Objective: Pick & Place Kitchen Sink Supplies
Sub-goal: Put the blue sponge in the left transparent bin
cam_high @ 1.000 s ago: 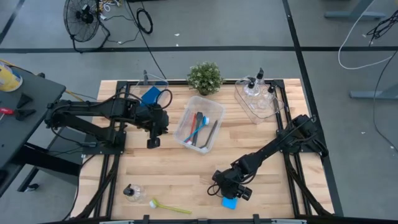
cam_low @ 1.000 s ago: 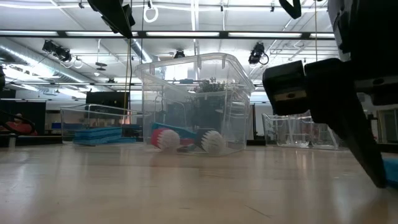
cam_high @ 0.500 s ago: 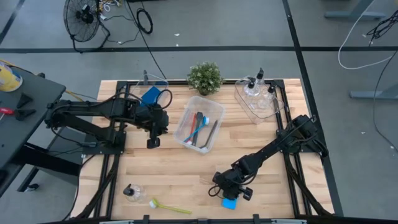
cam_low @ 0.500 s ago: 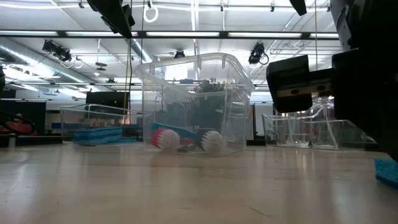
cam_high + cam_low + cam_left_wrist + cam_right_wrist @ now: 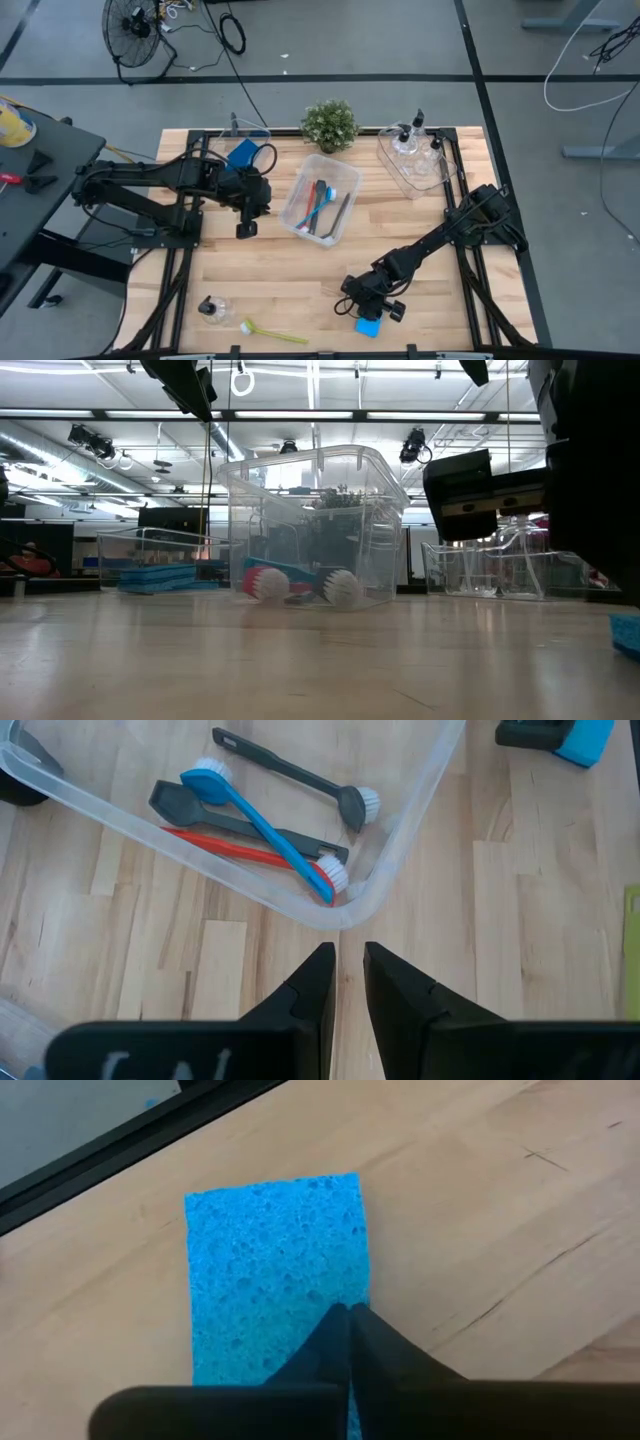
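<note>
A wooden bench (image 5: 400, 240) seen from above holds two dark robot arms. The right gripper (image 5: 371, 311) is low at the near edge, right of centre, directly over a flat blue sponge (image 5: 275, 1285) that lies on the wood; its fingers (image 5: 335, 1345) are pressed together, tips meeting at the sponge's edge, which is clamped between them. The left gripper (image 5: 246, 228) waits left of centre, just beside a clear middle bin (image 5: 352, 183), its fingers (image 5: 310, 995) a narrow gap apart and holding nothing. That bin contains a blue brush (image 5: 262, 830), a red brush (image 5: 255, 857) and dark grey brushes (image 5: 290, 778). At the far right, a second clear bin (image 5: 388, 160) holds pump bottles (image 5: 417, 126). Another blue sponge (image 5: 243, 153) sits in a bin at the far left. A potted plant (image 5: 329, 124) stands at the far edge. At the near left lie a pump bottle (image 5: 211, 311) and a yellow-green brush (image 5: 272, 332).
</note>
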Robot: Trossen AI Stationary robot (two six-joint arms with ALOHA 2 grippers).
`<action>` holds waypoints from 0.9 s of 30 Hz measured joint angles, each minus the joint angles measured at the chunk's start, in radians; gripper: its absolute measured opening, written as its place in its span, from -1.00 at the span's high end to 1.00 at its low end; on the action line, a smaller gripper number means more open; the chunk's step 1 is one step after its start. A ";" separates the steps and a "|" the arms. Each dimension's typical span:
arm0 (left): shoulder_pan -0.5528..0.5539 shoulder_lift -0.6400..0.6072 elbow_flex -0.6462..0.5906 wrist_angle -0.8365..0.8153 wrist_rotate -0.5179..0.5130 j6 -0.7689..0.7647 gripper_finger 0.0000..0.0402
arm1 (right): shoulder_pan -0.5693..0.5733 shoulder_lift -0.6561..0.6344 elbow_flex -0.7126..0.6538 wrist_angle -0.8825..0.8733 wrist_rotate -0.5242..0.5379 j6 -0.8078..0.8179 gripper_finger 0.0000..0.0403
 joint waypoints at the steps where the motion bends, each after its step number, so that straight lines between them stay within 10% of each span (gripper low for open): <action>1: 0.000 0.000 0.000 0.000 0.000 0.000 0.69 | 0.000 -0.002 0.000 -0.001 0.001 0.000 0.99; 27: 0.000 0.001 0.000 0.068 0.000 0.000 0.69 | -0.039 -0.339 -0.001 -0.213 0.219 0.249 0.99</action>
